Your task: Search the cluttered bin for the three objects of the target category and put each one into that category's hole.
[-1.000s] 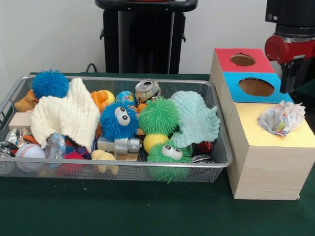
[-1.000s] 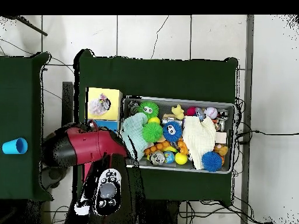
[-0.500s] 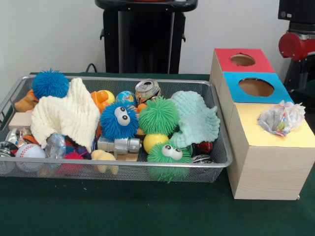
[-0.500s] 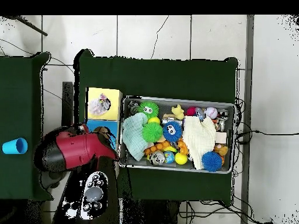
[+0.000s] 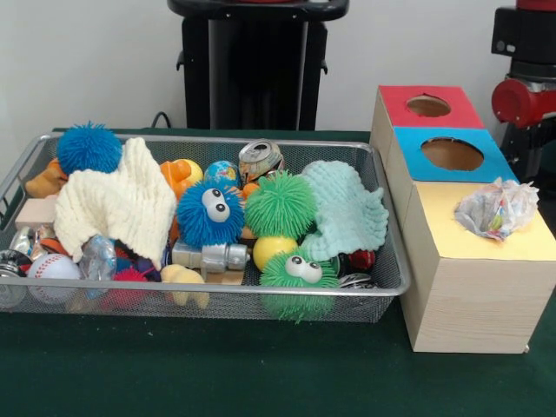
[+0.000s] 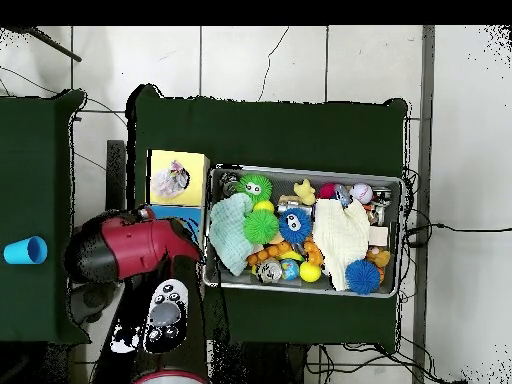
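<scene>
The silver wire-mesh bin (image 5: 217, 291) is full of toys; it also shows in the overhead view (image 6: 403, 230). A whitish see-through wrapper with pastel patches (image 5: 497, 208) lies crumpled on the yellow face (image 5: 452, 217) of the pale wooden box and covers its hole; it shows from above too (image 6: 170, 180). A clear crinkly piece (image 5: 97, 254) lies at the bin's front left. I see no polka-dot or shiny printed wrapper. My red and black arm (image 5: 526, 95) stands at the right edge behind the boxes, apart from the wrapper. I cannot make out its gripper.
The blue-faced box (image 5: 452, 155) and red-faced box (image 5: 427, 106) stand behind the yellow one, holes open. Cream cloth (image 5: 113, 204), mint cloth (image 5: 347, 208), spiky balls and a can fill the bin. A blue cup (image 6: 24, 250) stands on a side table.
The arm has drawn back from beside the boxes, toward the robot's base. The wrapper on the yellow box and the bin's contents have not moved.
</scene>
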Controlling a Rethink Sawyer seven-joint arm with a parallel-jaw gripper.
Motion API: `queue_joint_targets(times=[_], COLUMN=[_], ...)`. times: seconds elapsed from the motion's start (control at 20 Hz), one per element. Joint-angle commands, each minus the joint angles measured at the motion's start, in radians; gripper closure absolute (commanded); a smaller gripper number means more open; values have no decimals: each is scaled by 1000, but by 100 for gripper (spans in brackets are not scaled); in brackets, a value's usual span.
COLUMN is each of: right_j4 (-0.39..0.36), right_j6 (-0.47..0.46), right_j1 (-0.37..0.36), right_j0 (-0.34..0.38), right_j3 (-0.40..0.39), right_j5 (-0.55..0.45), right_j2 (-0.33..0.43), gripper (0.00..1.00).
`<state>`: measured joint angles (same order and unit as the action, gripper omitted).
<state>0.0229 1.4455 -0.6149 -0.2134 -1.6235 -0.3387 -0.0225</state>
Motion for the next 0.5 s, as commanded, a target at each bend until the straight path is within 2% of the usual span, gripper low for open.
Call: queue_joint_targets(times=[0.05,0.35,0.5], right_j4=[-12,7,20], right_j6=[167,167,153], right_j1=[83,18,-23], right_j0=[37,47,57], right_j3=[48,28,28], right_j5=[69,28,-39], right_j2=[19,36,46], gripper=[100,100,100])
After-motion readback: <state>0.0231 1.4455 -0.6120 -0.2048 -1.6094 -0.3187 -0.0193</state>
